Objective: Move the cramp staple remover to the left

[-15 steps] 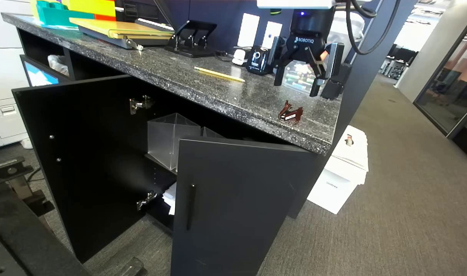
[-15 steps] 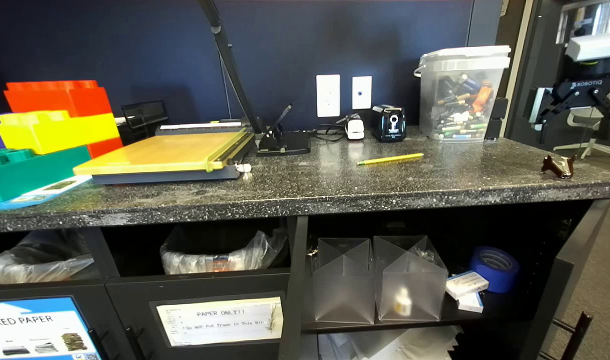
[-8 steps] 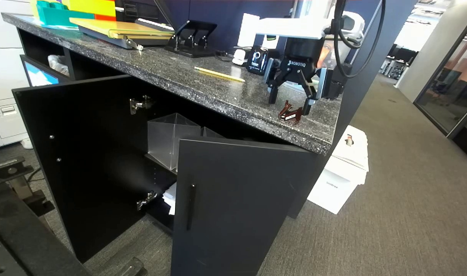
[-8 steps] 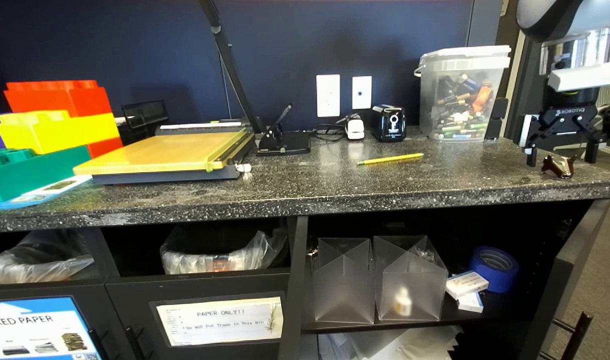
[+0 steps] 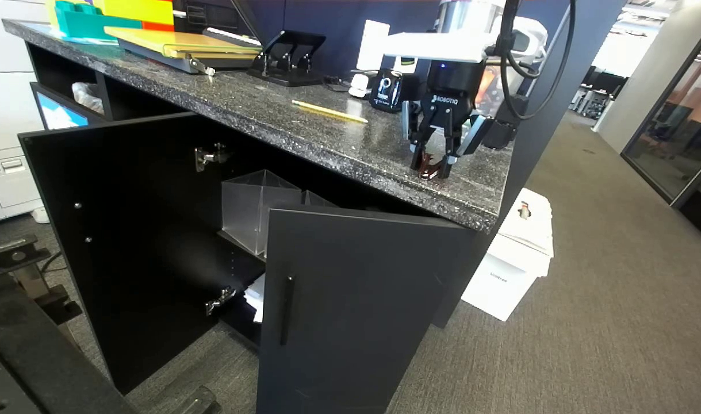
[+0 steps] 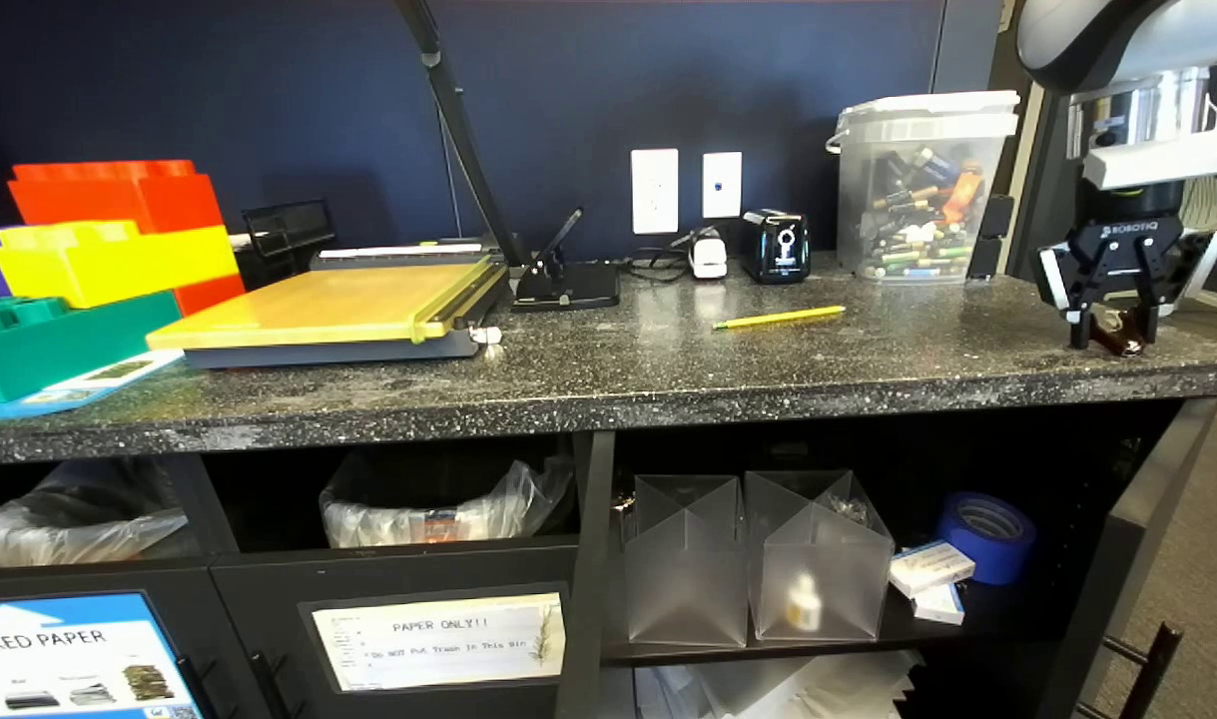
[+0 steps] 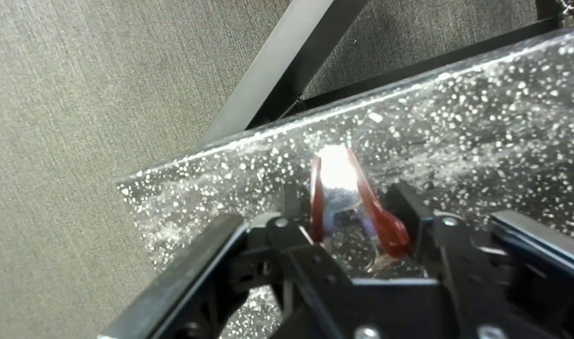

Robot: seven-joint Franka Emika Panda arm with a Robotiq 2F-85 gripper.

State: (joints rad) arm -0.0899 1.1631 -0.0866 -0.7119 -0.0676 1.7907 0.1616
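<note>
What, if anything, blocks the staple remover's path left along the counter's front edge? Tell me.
Nothing visible, apart from the gripper straddling the staple remover. In both exterior views, the pencil lies leftward but farther back; the paper cutter sits farther left.

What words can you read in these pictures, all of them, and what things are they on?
"ROBOTIQ": black housing above the jaws.
"PAPER ONLY!!": pale sign.
"Do NOT Put Trash In This Bin": same sign, beneath.
"MIXED PAPER": blue sign.
Looks like "Unitree", slightly blurred: white box.
Too small or blurred to read: the other print on both signs, and marks on the black gadget, small boxes and staple remover.
</note>
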